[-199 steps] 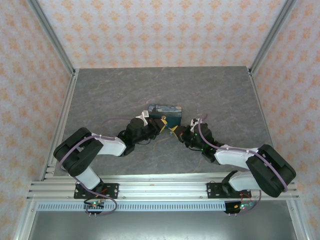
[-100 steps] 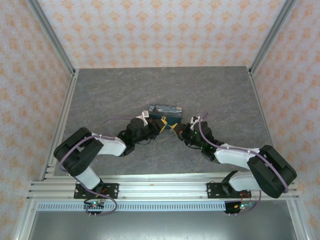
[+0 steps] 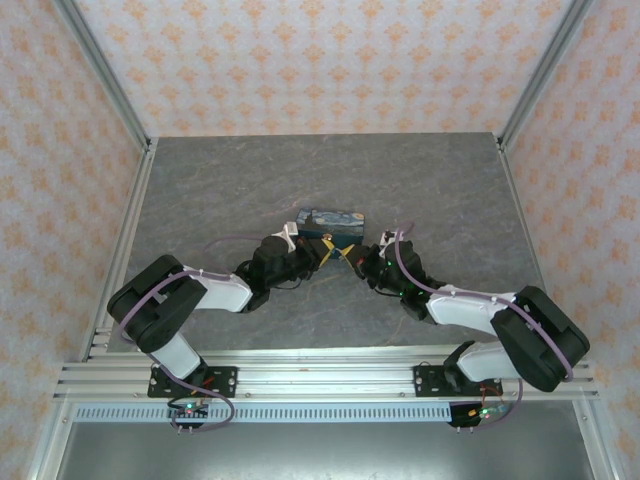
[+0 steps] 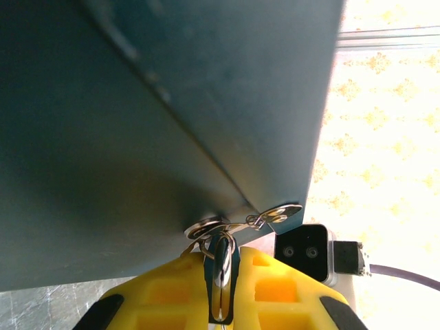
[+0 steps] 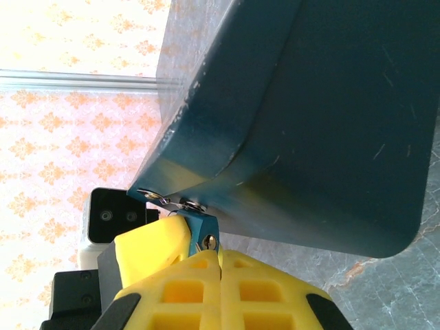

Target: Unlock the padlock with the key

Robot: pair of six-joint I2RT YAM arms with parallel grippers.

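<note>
Padlock: small, bluish metal, keyhole face towards the right wrist camera; pinched at the fingertips of the left pincer, whose yellow fingers are closed on it. Location: mid-counter, just in front of the blue painted box, close under the box's lower edge. Key: silver, held between the closed fingers of the right pincer; whether its tip touches the padlock cannot be told. Clasp: silver loops above the padlock, lying against the box's edge. Arms: both reach inward over the grey stone-patterned counter, pincers meeting tip to tip before the box, right finger just beside the padlock. Box: resting on the counter, dark blue sides.
</note>
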